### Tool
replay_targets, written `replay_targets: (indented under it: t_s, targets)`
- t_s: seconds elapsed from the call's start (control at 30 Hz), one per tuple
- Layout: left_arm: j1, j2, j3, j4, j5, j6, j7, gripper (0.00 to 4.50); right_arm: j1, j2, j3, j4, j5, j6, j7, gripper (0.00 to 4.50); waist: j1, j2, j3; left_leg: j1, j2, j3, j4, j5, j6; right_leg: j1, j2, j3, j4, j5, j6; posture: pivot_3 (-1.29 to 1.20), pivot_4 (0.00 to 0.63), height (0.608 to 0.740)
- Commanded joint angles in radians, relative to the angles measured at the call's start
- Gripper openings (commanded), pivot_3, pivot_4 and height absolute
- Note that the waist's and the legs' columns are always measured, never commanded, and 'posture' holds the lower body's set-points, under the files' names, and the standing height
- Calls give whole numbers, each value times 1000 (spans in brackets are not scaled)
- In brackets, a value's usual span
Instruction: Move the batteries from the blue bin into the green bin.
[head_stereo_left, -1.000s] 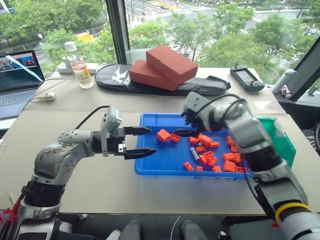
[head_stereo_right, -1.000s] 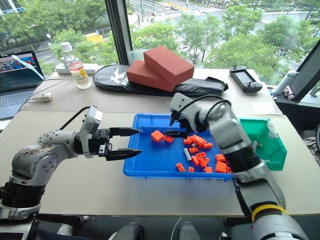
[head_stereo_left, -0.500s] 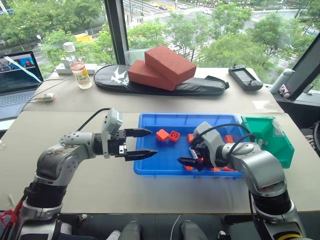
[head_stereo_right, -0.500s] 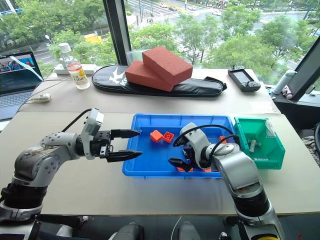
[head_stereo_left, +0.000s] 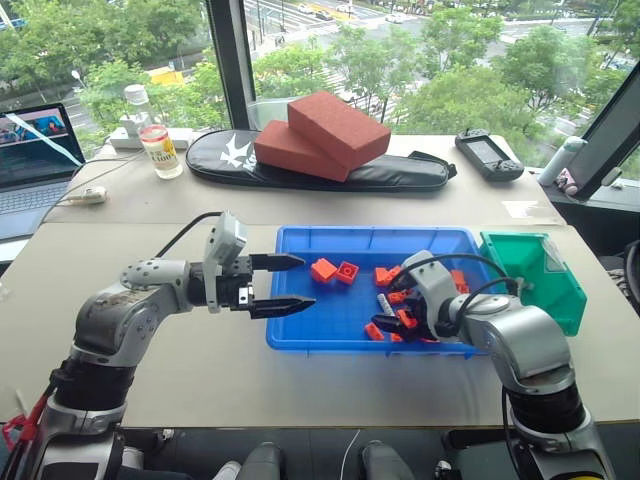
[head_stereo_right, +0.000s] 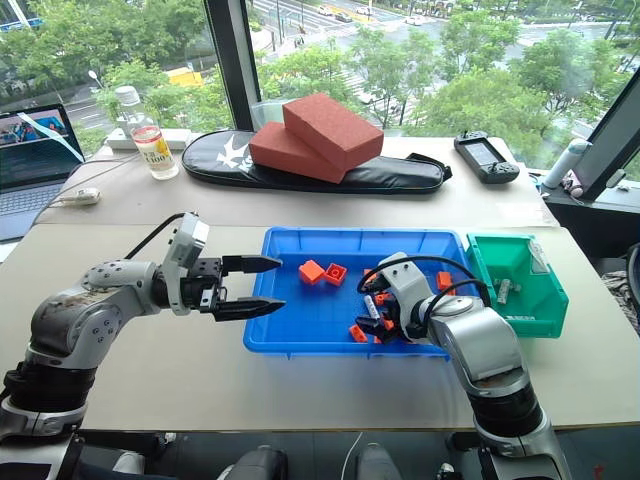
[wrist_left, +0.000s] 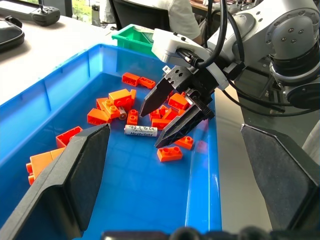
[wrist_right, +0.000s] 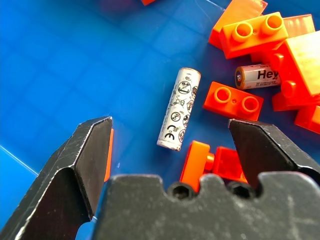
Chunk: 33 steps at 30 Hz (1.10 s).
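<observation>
Head views: the wide, shallow bright-blue plastic bin (head_stereo_left: 300, 240) sits on the beige bench (head_stereo_left: 150, 370), with the smaller deep green plastic bin (head_stereo_right: 545, 310) touching its right end. The left gripper (head_stereo_left: 290, 283) hovers over the blue bin's left rim, released, fingers spread. The right gripper (head_stereo_right: 372, 318) dips inside the blue bin among orange studded toy bricks (head_stereo_left: 324, 269).

Left wrist view: a silvery-grey cylindrical battery (wrist_left: 140, 130) lies on the blue bin's floor just beside the right gripper's spread fingertips.

Right wrist view: that battery lies between the parted fingers, ungrasped; a second battery (wrist_right: 257, 76) rests among bricks.
</observation>
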Motion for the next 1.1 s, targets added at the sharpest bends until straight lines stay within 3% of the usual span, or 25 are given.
replay_targets:
  t_s: [0.03,0.33,0.53,0.7,0.9,1.1]
  targets:
    - [-15,1,5,-11,-1,-15,-6,4500,-11,-4,27,9,19,-34,-24,3259,0,0,0,0,0,0,0,0,0,0,0,0,0,0,0,0,150,740]
    - [-12,1,8,-17,-3,-10,-4,4500,-28,-9,71,58,30,-82,-55,274,-1,0,0,0,0,0,0,0,0,0,0,0,0,0,0,0,150,740]
    - [-12,2,7,-16,-2,-10,-5,4500,-35,-25,32,26,70,-101,-35,269,0,0,0,0,0,0,0,0,0,0,0,0,0,0,0,0,150,740]
    - [-10,3,9,-17,-3,-11,-5,4500,-112,-3,-246,-103,230,-119,61,269,0,0,0,0,0,0,0,0,0,0,0,0,0,0,0,0,150,740]
    - [-7,3,9,-16,-2,-13,-6,4500,-161,-182,-435,94,51,-346,-123,269,20,0,0,0,-1,0,0,0,0,1,-1,-1,-2,0,0,0,150,740]
    - [-10,0,5,-13,0,-15,-7,4500,-77,-283,-452,245,-50,-347,-228,269,21,0,0,0,0,3,0,0,0,1,-1,0,-2,0,0,0,150,740]
